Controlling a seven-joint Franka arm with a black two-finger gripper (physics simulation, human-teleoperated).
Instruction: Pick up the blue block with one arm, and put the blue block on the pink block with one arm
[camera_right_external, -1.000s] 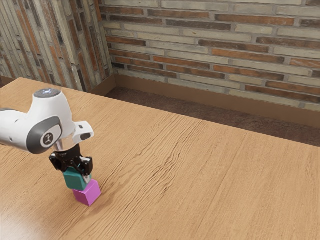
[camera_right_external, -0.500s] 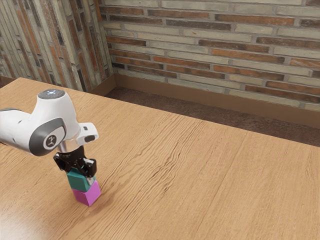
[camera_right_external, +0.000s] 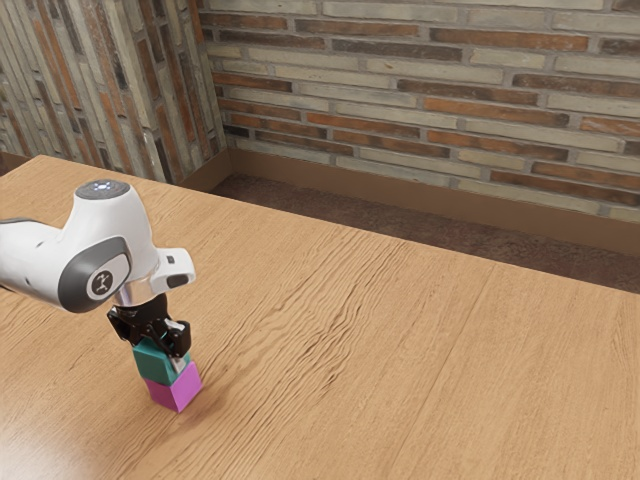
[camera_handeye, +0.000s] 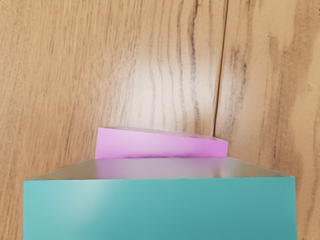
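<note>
Exterior view: one white arm (camera_right_external: 92, 262) with grey joint caps enters from the exterior view's left and bends down over the near part of a wooden table (camera_right_external: 400, 350). Black two-finger gripper (camera_right_external: 160, 347), pointing down, its fingers standing one on each side of the blue block (camera_right_external: 155, 364) and touching it, so it is clamped on that block. Blue block, teal in tone, sits directly on top of the pink block (camera_right_external: 181, 388), the two touching and forming a short stack; the upper one is turned a little against the lower, so their edges do not line up exactly. Pink block rests flat on the tabletop, under the hand, near the table's near edge toward the exterior view's left. Behind the table, a strip of dark floor (camera_right_external: 450, 225) and a brick wall (camera_right_external: 450, 90) that turns a corner at the upper left. Wrist view: blue block (camera_handeye: 160, 205), large and close, just under the hand. Pink block (camera_handeye: 160, 145), a band of its top face and one edge showing past the far side of the blue block, skewed slightly to it. Table (camera_handeye: 125, 60), pale wood grain with a dark plank seam (camera_handeye: 220, 75) running away from the blocks.
</note>
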